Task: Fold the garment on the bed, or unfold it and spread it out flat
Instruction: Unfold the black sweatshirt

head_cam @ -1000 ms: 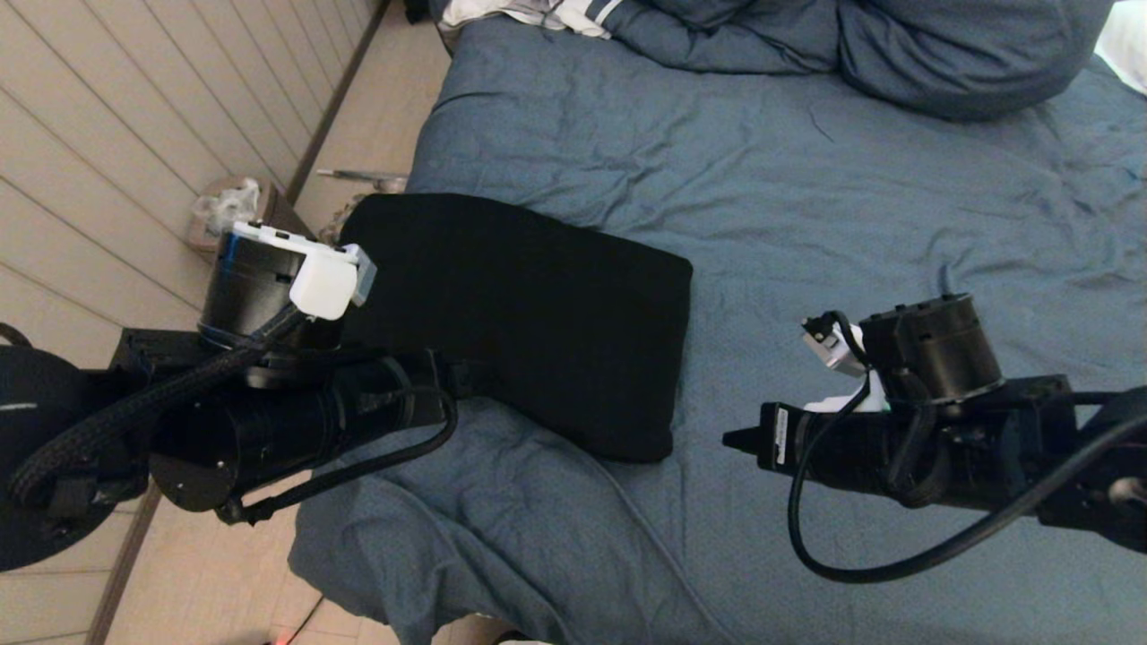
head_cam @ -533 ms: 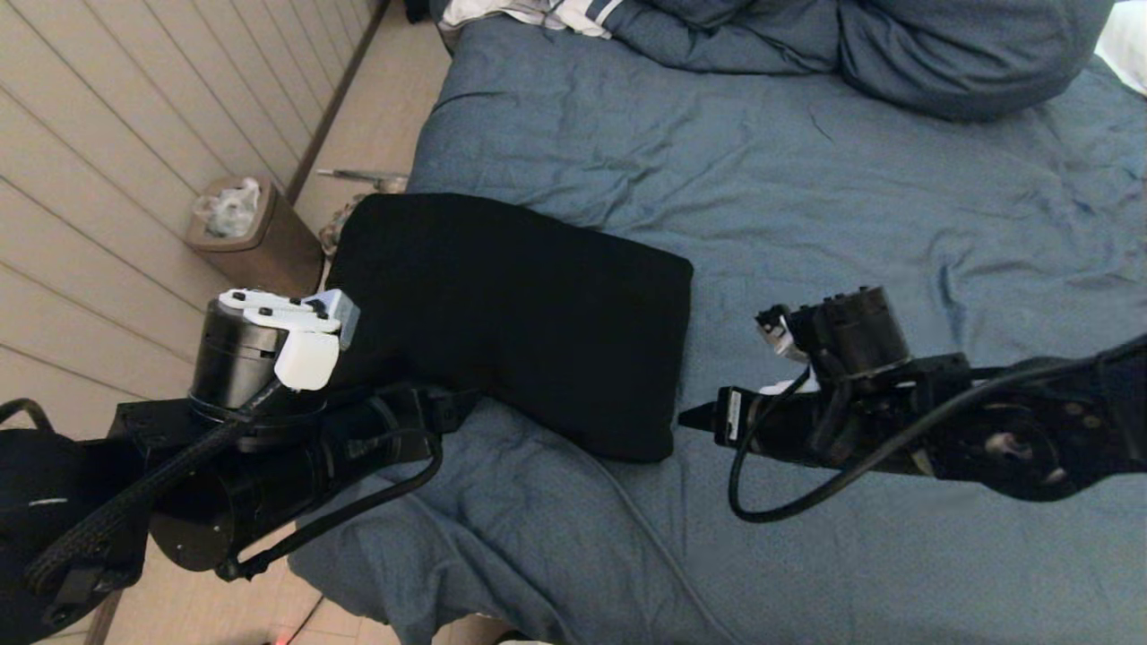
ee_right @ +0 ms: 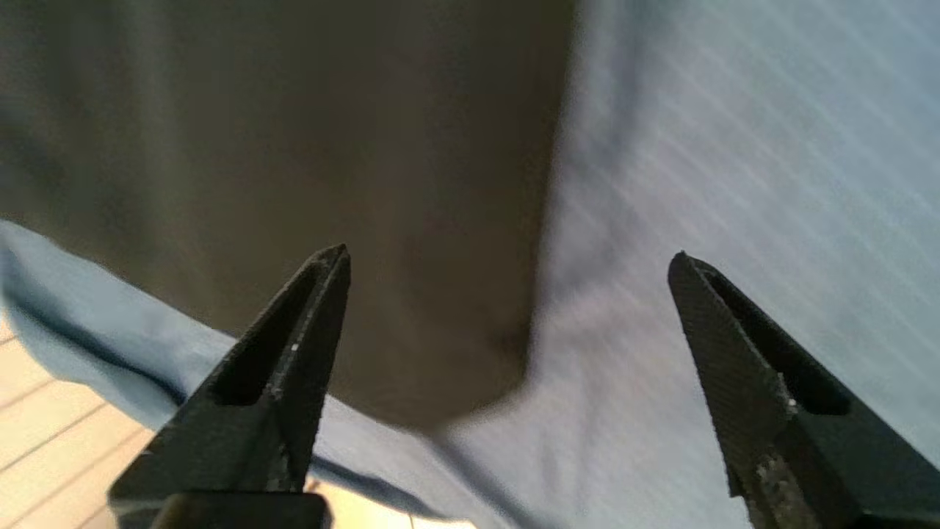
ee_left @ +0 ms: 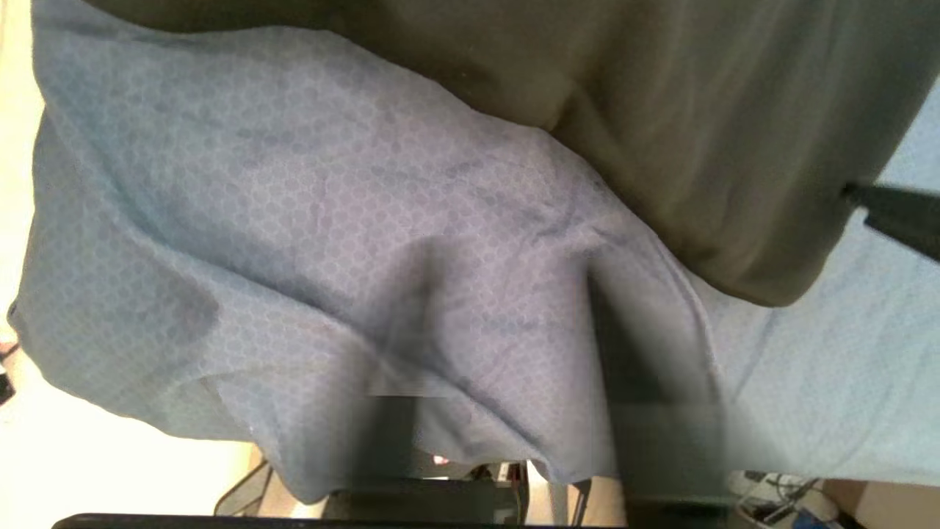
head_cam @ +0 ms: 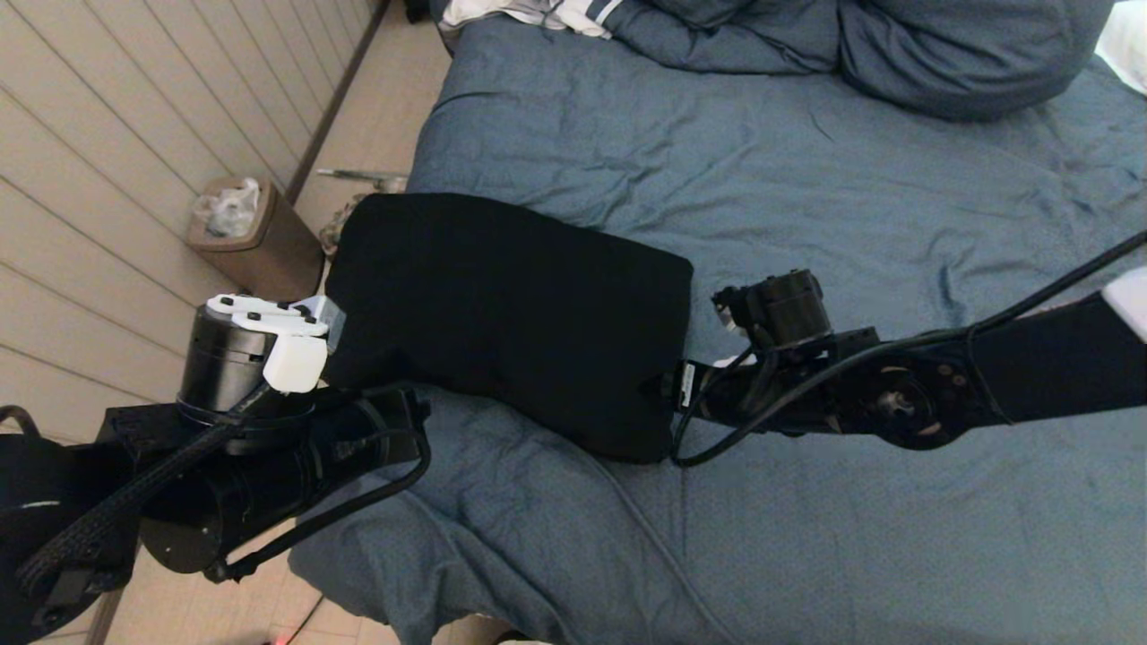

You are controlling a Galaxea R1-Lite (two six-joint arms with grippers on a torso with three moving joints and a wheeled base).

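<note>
At the lower left of the head view the left gripper [head_cam: 421, 408] sits low over the rumpled near corner of the bed [head_cam: 851, 224], just beside the near-left edge of the black sweatshirt [head_cam: 511, 313]. Its own camera shows two blurred dark fingers [ee_left: 646, 382] standing apart with blue duvet between them, holding nothing.

At mid-frame right, the right gripper [head_cam: 659, 390] reaches in from the right edge and meets the sweatshirt's near-right corner. From its wrist camera the two pointed fingers [ee_right: 286, 353] are spread wide, the corner of the black fabric [ee_right: 294, 147] lying between them, not pinched.

The sweatshirt lies folded into a thick, rounded-cornered rectangle on the left part of the bed, in the centre-left of the frame. Its long axis runs diagonally from the upper left, by the bed's left edge, down to the lower right. No zipper, hood or sleeve shows.

Beyond the bed's left edge a brown waste bin [head_cam: 255, 242] stands on the floor. At the top of the frame lie blue pillows [head_cam: 941, 54] and a white striped cloth [head_cam: 538, 13].
</note>
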